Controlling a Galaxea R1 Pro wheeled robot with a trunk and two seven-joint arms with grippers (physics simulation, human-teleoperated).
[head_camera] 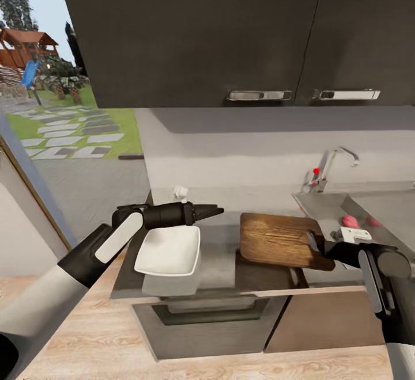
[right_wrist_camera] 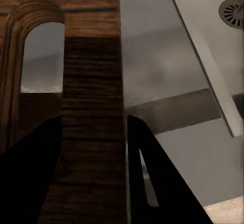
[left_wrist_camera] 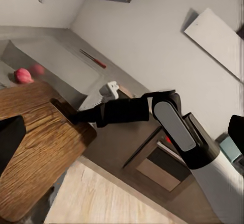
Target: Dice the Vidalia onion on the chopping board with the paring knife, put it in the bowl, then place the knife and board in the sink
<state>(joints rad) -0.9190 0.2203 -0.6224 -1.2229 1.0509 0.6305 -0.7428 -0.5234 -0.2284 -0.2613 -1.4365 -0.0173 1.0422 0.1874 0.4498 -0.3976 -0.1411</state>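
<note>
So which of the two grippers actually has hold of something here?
The right gripper: its jaws close on the handle end of the chopping board. The left gripper hovers over the white bowl, holding nothing.

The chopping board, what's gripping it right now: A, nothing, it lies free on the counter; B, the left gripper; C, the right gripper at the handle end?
C: the right gripper has its fingers on either side of the chopping board by the slot handle.

Board blocks the way to the sink

The chopping board (head_camera: 278,239) spans the countertop (head_camera: 222,253) right of the bowl (head_camera: 169,251); bare counter lies between them, the sink (head_camera: 380,210) open far right.
</note>
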